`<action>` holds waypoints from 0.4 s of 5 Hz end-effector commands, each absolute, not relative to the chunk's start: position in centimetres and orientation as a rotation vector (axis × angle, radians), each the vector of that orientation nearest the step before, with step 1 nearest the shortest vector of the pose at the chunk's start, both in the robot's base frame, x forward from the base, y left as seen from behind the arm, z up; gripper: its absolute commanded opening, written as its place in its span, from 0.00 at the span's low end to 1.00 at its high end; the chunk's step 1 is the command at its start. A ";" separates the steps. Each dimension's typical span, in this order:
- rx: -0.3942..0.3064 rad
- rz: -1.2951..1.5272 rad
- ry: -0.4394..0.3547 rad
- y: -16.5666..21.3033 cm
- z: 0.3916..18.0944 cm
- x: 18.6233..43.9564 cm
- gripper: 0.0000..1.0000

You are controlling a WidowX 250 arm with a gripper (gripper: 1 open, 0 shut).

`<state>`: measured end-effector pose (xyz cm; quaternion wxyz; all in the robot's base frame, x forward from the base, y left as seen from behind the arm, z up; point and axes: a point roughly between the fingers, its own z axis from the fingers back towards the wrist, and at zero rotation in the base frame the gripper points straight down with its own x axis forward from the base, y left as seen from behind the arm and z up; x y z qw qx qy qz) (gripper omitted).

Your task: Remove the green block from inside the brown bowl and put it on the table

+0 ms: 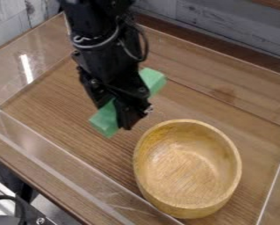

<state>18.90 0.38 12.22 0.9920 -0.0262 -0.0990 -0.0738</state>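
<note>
Nearest the camera: clear acrylic wall (60,167) runs along the lower left, with some dark cabling visible at the bottom left corner beyond it.

Brown bowl (189,167) sits lower right of frame, upright on the table (224,88), inside empty, grain visible on the floor of it. Thick rim, nothing touching it.

Just up and left of the bowl, around frame centre: black gripper (128,112) pointing steeply down, jaws closed on the green block (107,119). Block is held at a slant, one end showing lower left of the fingers and the other end poking out upper right behind them; the middle is hidden by the gripper body. Block is outside the bowl, over bare tabletop beside the bowl's upper left rim. Can't tell whether its lower end touches the wood or sits just above it.

Arm body rises out of the top of frame, centre left, with cables looped on its front.

Far side: table continues to the upper right, grey planked wall (224,22) behind it.
</note>
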 end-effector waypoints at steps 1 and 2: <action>-0.036 -0.148 -0.221 1.9 11.8 19.5 0.00; -0.024 -0.132 -0.218 3.1 11.0 20.1 0.00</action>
